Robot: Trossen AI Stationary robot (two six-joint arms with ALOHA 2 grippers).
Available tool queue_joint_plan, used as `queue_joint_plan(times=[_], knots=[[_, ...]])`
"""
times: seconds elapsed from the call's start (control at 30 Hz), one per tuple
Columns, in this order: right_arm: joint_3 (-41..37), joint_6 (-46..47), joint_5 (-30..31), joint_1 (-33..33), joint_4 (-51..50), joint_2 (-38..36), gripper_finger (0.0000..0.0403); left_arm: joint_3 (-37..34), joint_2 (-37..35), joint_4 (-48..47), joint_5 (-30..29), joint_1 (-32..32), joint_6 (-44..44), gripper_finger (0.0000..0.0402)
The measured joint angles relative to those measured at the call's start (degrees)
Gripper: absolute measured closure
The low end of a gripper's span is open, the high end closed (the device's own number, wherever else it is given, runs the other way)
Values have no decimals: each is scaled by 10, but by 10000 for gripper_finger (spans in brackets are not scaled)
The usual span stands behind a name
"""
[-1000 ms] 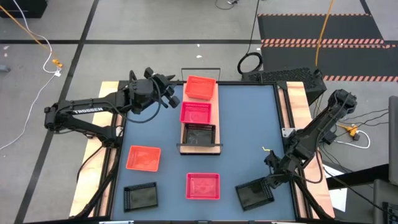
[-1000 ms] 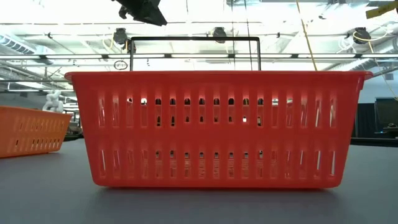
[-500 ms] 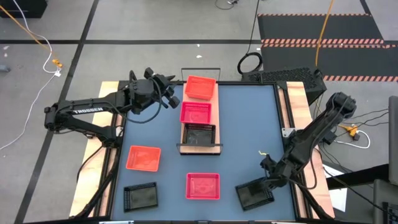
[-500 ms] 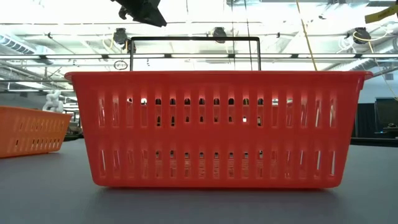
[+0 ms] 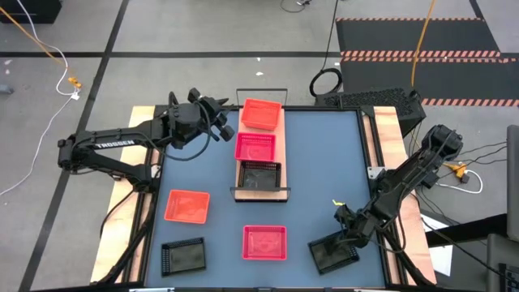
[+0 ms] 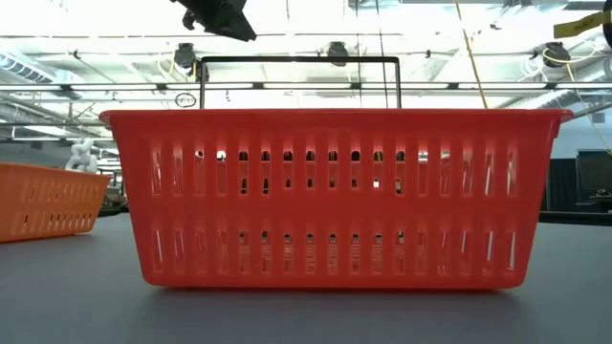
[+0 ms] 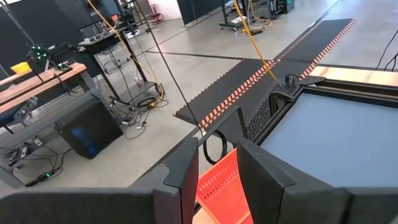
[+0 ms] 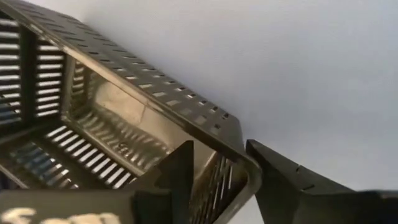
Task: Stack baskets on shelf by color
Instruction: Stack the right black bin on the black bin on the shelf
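The shelf [image 5: 260, 194] lies along the table's middle. An orange-red basket [image 5: 262, 114], a pink-red basket [image 5: 255, 147] and a black basket [image 5: 260, 173] sit on it in a row. An orange basket [image 5: 187, 205], a black basket [image 5: 183, 256], a pink-red basket [image 5: 265, 242] and a second black basket [image 5: 332, 254] rest bottom-down on the table. My right gripper [image 5: 350, 235] is open at this last basket's far right corner; one finger [image 8: 177, 177] stands inside its wall, the other [image 8: 283, 183] outside. My left gripper [image 7: 217, 177] hangs open and empty, high over the far left.
The shelf's black wire frame [image 6: 298, 61] rises behind the near pink-red basket [image 6: 335, 196] in the low view, and the orange basket [image 6: 48, 196] shows at its left. Bare blue tabletop [image 5: 324, 162] lies between the shelf and the right arm.
My right gripper has sunk and gone a little toward the table's near-left, onto the black basket's far right corner, rolling its wrist as it went. The basket has kept its place.
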Motion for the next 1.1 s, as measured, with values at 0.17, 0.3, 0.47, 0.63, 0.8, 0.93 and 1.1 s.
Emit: queue_joint_plan(times=[0.17,0.3,0.47,0.63,0.8,0.93,1.1], knots=[[0,-7,0,-1,-3,-11,308,0,0,0,0,0,-6,289],[3,-4,23,-2,-20,-34,376,0,0,0,0,0,-8,289],[59,13,78,-2,-117,-68,397,0,0,0,0,0,-9,289],[169,61,116,-9,-305,-93,400,0,0,0,0,0,-10,289],[313,101,221,-19,-481,-107,401,0,0,0,0,0,-10,289],[392,103,351,-47,-545,-124,401,0,0,0,0,0,-10,289],[408,80,500,-142,-533,-161,402,0,0,0,0,0,-10,289]])
